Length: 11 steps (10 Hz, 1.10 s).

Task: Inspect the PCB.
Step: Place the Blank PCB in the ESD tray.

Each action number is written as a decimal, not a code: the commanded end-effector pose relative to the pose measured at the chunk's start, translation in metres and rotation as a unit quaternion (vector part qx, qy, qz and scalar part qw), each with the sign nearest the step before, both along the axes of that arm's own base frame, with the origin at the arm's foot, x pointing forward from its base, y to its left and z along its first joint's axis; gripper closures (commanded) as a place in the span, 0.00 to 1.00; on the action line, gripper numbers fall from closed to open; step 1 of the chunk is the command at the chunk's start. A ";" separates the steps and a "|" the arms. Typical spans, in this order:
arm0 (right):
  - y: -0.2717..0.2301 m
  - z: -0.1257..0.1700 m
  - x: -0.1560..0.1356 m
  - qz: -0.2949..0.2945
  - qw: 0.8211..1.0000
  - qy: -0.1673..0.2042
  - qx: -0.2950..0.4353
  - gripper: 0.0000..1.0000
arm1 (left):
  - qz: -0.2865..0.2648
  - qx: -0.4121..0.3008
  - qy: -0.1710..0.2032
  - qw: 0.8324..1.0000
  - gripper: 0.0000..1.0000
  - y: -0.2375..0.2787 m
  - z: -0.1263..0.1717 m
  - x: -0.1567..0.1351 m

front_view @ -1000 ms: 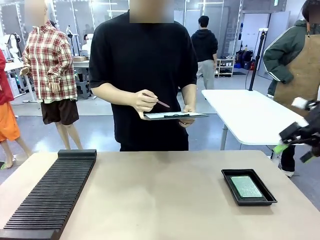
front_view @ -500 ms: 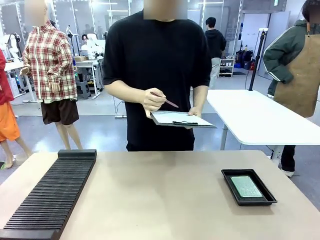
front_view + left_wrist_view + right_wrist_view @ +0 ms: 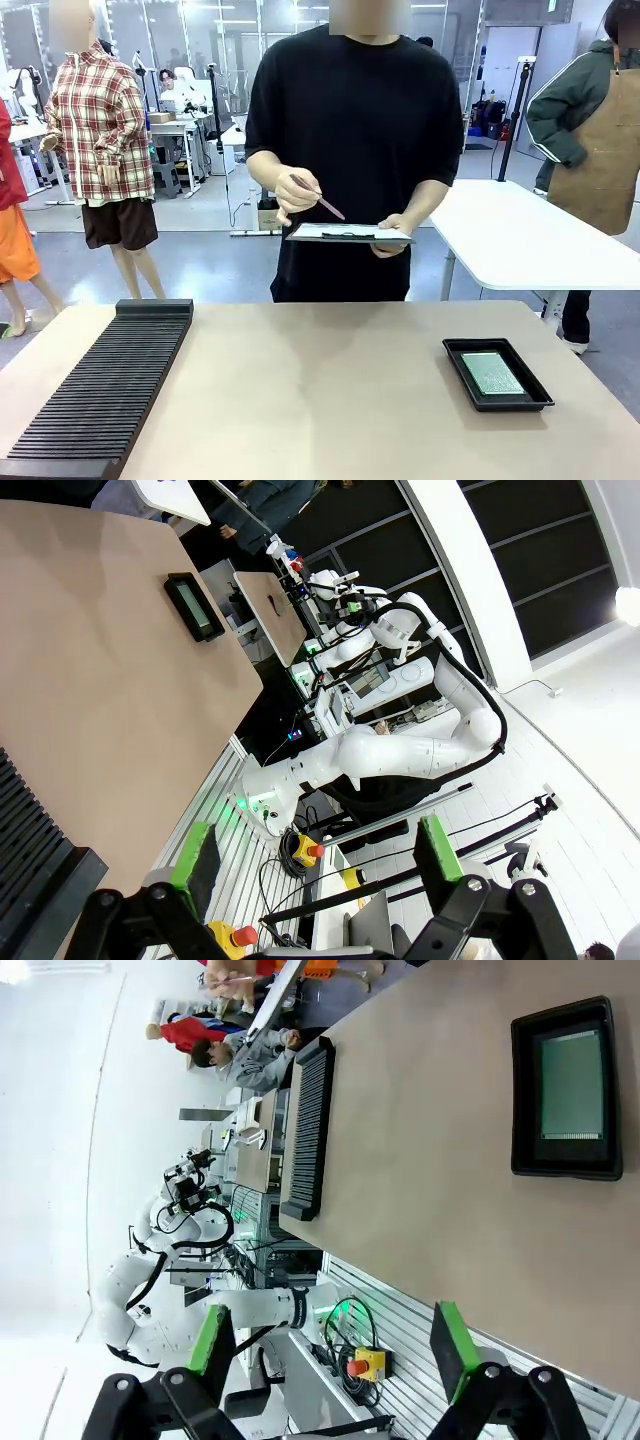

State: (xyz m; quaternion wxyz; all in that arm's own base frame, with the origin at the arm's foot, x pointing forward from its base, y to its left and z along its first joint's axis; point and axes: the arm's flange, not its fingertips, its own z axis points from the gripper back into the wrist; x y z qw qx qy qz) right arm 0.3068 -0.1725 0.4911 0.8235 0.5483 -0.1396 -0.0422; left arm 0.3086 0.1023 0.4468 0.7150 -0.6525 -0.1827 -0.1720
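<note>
The right arm has withdrawn from frame right; the thin green PCB [image 3: 493,373] lies untouched lower right in its shallow black tray [image 3: 455,357] on the desk [image 3: 320,400]; both jaws gape empty.

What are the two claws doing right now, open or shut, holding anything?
Left claw: open, holding nothing.
Right claw: open, holding nothing.

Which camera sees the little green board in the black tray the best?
The right wrist view: the PCB is large and seen almost straight on inside the black tray. In the front view, the PCB looks smaller and slanted. The left wrist view shows it tiny and far off.
</note>
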 end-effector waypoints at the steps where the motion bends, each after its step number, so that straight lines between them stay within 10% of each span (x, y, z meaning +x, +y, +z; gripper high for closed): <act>1: -0.003 0.002 -0.003 0.004 1.000 -0.006 -0.002 0.00 | -0.006 -0.004 0.005 1.000 0.00 0.000 0.005 0.002; 11: -0.003 0.002 -0.003 0.004 1.000 -0.006 -0.002 0.00 | -0.006 -0.004 0.005 1.000 0.00 0.000 0.005 0.002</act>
